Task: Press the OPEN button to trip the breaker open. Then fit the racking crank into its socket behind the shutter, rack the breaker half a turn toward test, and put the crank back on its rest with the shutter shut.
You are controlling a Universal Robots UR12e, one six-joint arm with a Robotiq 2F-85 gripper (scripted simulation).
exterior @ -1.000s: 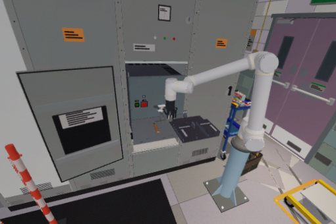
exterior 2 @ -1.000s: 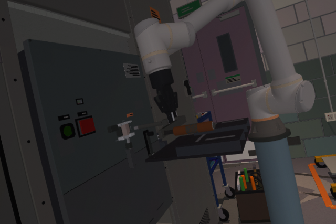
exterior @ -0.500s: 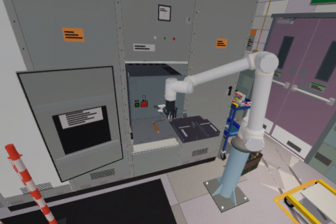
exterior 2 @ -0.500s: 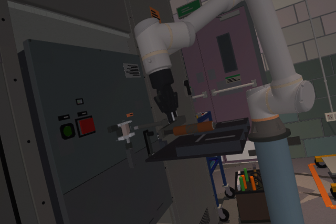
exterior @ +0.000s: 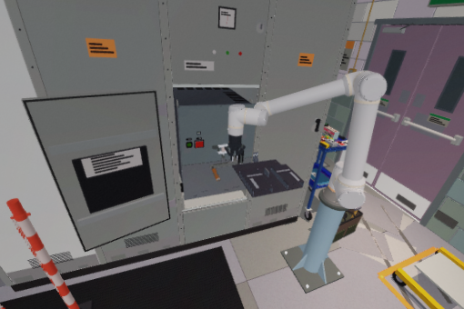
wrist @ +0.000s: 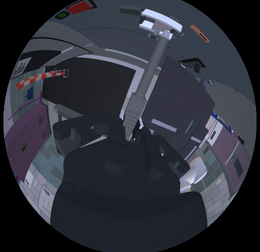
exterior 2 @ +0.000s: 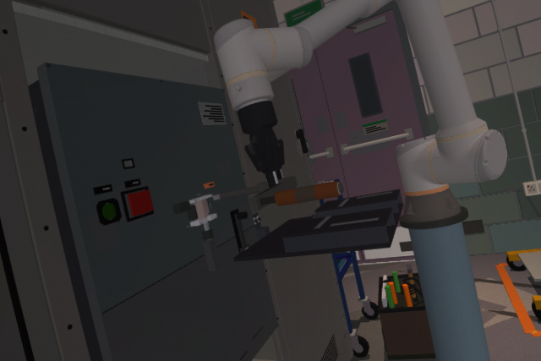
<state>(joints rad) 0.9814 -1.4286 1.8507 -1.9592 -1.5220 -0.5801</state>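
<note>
The racking socket (exterior 2: 202, 210) on the breaker's front panel is mostly hidden by the pale fitting and the crank's tip entering it. I grip the racking crank (exterior 2: 279, 193) by its grey block, closed on it with my gripper (exterior 2: 274, 179), pointing down from above. The crank's grey shaft (wrist: 152, 66) runs level from my fingers to the socket fitting (wrist: 160, 21), and its orange handle (exterior 2: 308, 192) sticks out the other way. The green button (exterior 2: 108, 211) and red button (exterior 2: 139, 203) sit left of the socket.
A tool box with coloured handles (exterior 2: 400, 304) stands on the floor by the arm's pedestal. A dark shelf tray (exterior 2: 332, 226) juts out below the crank. The cabinet door (exterior: 98, 163) hangs open at left, and the crank's orange handle is up in the air in front of the breaker.
</note>
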